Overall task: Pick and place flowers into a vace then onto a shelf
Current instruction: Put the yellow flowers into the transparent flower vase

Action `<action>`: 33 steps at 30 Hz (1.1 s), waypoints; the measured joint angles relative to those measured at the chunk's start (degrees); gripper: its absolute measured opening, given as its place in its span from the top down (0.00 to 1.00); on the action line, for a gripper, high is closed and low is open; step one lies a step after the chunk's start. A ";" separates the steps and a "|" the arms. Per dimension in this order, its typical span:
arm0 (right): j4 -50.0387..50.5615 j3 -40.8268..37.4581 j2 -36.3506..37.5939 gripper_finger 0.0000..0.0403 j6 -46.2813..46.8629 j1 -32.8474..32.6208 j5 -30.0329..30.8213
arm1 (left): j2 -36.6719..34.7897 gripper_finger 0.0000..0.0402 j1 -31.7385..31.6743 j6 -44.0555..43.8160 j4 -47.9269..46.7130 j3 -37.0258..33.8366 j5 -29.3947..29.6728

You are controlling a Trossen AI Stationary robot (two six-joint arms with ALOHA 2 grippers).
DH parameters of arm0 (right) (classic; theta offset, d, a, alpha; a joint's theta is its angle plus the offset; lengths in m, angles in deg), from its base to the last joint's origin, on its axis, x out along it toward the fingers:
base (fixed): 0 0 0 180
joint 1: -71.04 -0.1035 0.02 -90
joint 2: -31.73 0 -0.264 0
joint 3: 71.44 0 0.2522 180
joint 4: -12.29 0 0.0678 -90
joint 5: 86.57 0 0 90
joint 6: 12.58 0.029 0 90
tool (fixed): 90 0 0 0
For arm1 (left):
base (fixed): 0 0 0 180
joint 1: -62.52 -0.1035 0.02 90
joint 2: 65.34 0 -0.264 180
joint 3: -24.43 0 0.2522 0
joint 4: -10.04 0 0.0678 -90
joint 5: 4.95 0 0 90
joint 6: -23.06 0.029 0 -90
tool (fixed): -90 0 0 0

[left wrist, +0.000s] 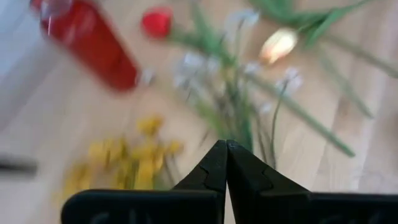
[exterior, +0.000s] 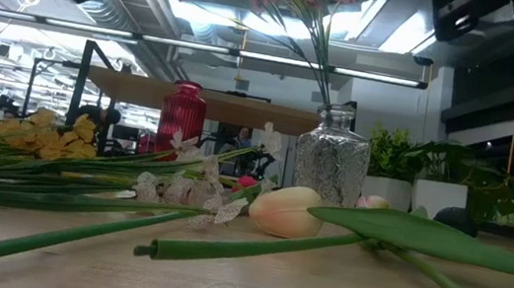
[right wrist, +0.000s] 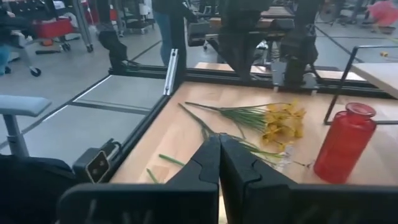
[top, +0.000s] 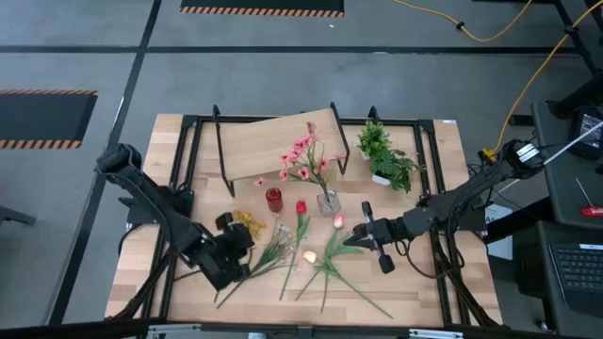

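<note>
Loose flowers lie flat on the tabletop near its front: a yellow bunch (top: 247, 222), white sprays (top: 281, 235), a red tulip (top: 301, 207), a pink tulip (top: 337, 221) and a peach tulip (top: 308, 255). A clear glass vase (top: 328, 201) stands upright with pink flowers (top: 303, 155) in it. Beside it stands a red vase (top: 273, 199). The shelf (top: 273, 141) stands at the far side. My left gripper (top: 243, 237) hovers shut above the yellow bunch's stems (left wrist: 143, 155). My right gripper (top: 347, 241) is shut, level, over the tulip stems (top: 330, 264).
A bushy potted plant (top: 386, 158) in a white pot stands at the far right. A black frame (top: 188, 122) runs around the table. Bare wood lies along the near edge (top: 424, 301) and at the near left corner.
</note>
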 joint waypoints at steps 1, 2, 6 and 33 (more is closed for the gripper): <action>-0.01 0.00 0.00 1.00 0.03 -0.40 0.12 | 1.42 0.99 0.01 -3.04 -3.54 1.96 -1.95; 0.00 0.00 0.00 1.00 0.01 -0.81 0.34 | 2.82 0.99 0.01 -5.69 -6.81 3.70 -4.01; 0.00 0.00 0.00 1.00 -0.83 -2.28 2.55 | 7.57 0.99 -0.45 -15.39 -17.07 8.35 -13.24; -0.57 0.00 0.02 1.00 0.32 -4.74 3.18 | 12.32 0.61 5.18 -34.85 -10.65 2.54 -16.66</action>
